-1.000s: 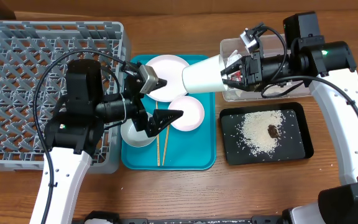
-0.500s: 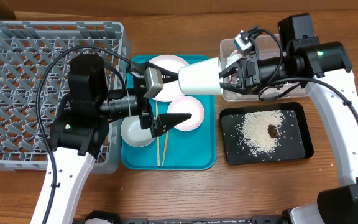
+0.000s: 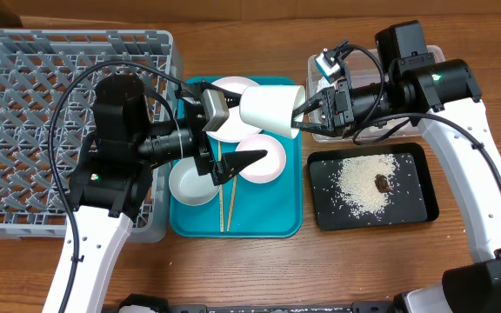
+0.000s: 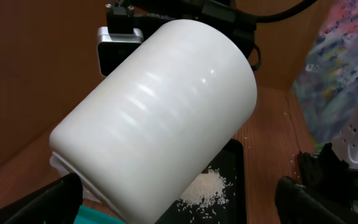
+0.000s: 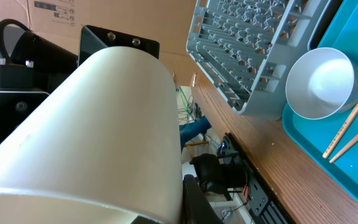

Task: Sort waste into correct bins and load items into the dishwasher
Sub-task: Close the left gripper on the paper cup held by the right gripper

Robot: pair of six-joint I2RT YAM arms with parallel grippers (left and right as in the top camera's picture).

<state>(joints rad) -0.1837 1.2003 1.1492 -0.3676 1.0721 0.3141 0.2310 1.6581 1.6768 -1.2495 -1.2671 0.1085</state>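
Note:
My right gripper (image 3: 310,109) is shut on the rim of the small white cup (image 3: 268,108) and holds it on its side above the teal tray (image 3: 281,222). The cup fills the right wrist view (image 5: 86,130) and the left wrist view (image 4: 160,106). My left gripper (image 3: 236,164) is open and empty, just below and left of the cup, not touching it. On the teal tray lie the white plate (image 3: 230,89), the small dish (image 3: 266,162), the white bowl (image 3: 190,184) and the chopsticks (image 3: 226,207). The grey dish rack (image 3: 59,104) stands on the left.
The black tray (image 3: 411,209) with white rice (image 3: 359,181) and a brown lump (image 3: 381,182) sits at the right front. The clear tub (image 3: 324,63) stands behind it, mostly hidden by my right arm. Cables loop over the rack.
My right gripper has carried the cup to the left over the teal tray and tilted it, closer to my left gripper. The left gripper has shifted slightly right and stays open.

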